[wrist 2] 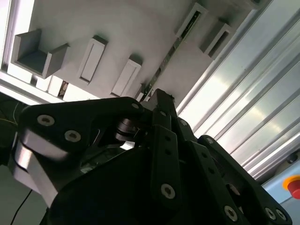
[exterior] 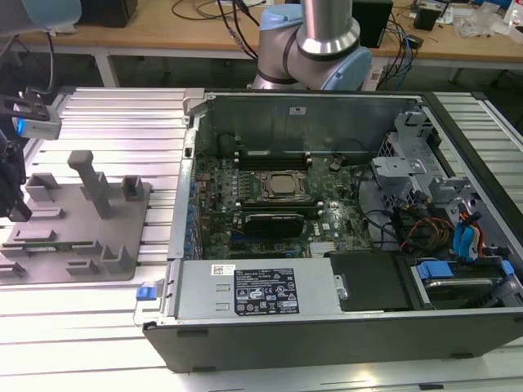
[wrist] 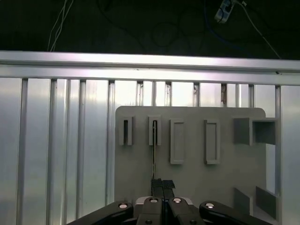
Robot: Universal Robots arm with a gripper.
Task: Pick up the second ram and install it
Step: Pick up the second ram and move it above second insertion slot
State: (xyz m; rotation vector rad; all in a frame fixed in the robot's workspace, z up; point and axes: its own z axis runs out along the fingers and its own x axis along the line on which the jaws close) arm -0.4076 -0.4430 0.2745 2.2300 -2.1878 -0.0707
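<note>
The second ram [wrist: 154, 150] is seen edge-on as a thin strip in the grey tray [wrist: 197, 187]. The gripper [wrist: 162, 183] is closed tight at its end; the ram is not gripped.

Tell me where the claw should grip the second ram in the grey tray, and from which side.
Probably its upper long edge near mid-length, coming straight down from above: the second ram stands on edge in the grey holder tray, one end seated in a slot, flat faces exposed.
</note>
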